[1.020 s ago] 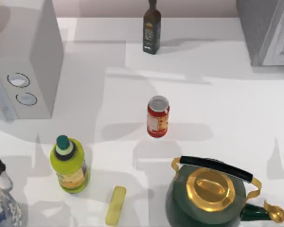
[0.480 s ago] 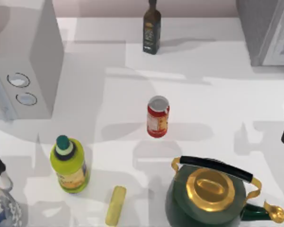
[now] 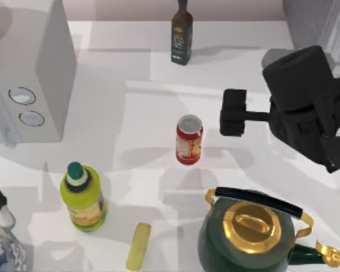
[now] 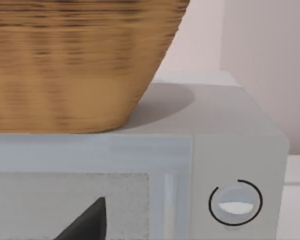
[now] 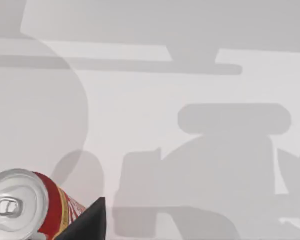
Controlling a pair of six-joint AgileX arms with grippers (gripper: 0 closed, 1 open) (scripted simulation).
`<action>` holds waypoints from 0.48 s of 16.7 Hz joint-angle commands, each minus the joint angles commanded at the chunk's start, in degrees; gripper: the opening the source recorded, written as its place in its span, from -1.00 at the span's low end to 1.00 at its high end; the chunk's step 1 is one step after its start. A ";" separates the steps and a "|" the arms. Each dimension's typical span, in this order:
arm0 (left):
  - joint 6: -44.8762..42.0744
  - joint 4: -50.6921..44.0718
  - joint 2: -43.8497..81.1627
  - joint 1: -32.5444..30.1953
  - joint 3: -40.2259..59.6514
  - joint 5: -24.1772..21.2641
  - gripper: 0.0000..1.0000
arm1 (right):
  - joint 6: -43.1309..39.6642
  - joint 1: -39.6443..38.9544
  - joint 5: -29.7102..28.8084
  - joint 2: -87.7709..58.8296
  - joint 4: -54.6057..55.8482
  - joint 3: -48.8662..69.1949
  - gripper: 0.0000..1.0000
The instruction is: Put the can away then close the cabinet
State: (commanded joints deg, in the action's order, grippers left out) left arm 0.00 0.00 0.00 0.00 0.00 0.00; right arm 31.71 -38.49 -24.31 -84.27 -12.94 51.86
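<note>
red can (image 3: 189, 139) stands upright near the middle of the white tabletop (image 3: 130, 102), silver top up, pale label patch on its side. nothing touches it. in the right wrist view the can (image 5: 27, 205) sits low at the edge, its pull tab visible.

right tool (image 3: 233, 113) hangs over the tabletop just right of the can and apart from it, on a thin rod leading back to the bulky black arm at the right side. cannot tell how far its fingers are spread; it holds nothing.

left arm parked at the left edge of the tabletop; its wrist view looks at a grey microwave (image 4: 230, 150) with a round dial, a woven basket (image 4: 80, 60) on top.

other items: dark glass bottle (image 3: 182, 35) at the far edge, behind the can. yellow-green bottle with teal cap (image 3: 83, 197) near left of the can. small pale yellow bar (image 3: 139, 246) lies flat near the bottle. dark green kettle with gold lid (image 3: 255, 231) at the near right. grey cabinet (image 3: 317, 28) in the far right corner.
</note>
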 joint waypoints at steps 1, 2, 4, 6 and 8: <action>0.00 0.00 0.00 0.00 0.00 0.00 1.00 | 1.78 -2.01 -1.41 -4.48 -0.48 3.14 1.00; 0.00 0.00 0.00 0.00 0.00 0.00 1.00 | 3.47 -3.91 -2.76 -8.65 -0.94 6.06 1.00; 0.00 0.00 0.00 0.00 0.00 0.00 1.00 | 6.53 -7.27 -5.23 -15.92 -1.81 11.08 1.00; 0.00 0.00 0.00 0.00 0.00 0.00 1.00 | 9.05 -9.98 -7.29 -21.69 -2.61 14.83 1.00; 0.00 0.00 0.00 0.00 0.00 0.00 1.00 | 10.92 -12.00 -8.81 -25.84 -3.31 17.17 1.00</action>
State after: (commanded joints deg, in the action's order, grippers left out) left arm 0.00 0.00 0.00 0.00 0.00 0.00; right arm 42.63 -50.50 -33.13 -110.11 -16.25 69.03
